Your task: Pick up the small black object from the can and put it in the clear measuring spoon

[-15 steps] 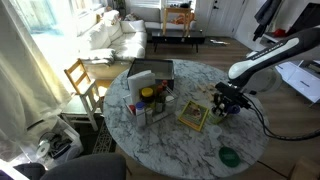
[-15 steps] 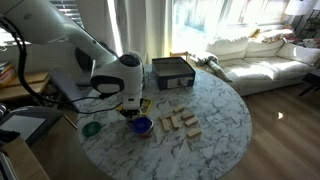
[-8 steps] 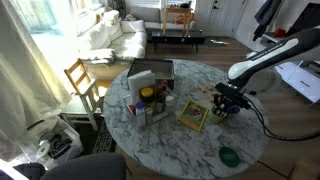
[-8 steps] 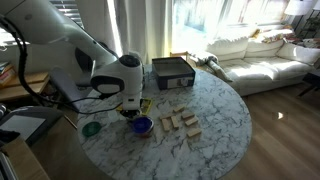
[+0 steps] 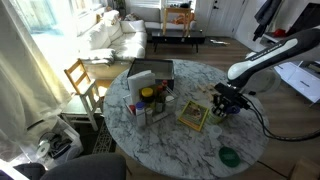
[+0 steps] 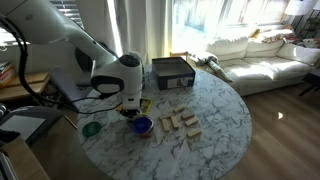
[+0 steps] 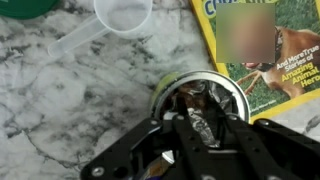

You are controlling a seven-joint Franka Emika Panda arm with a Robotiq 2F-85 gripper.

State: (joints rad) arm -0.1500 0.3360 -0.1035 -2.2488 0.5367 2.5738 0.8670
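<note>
My gripper (image 7: 200,122) down inside the can (image 7: 165,90), marble table (image 7: 80,100), clear measuring spoon (image 7: 120,15) near (jaws hidden, I cannot tell their width)

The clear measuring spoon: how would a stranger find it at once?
On the marble table, find the silvery can under the gripper. The clear measuring spoon lies between the green disc and the magazine; only it is transparent, with a handle.
</note>
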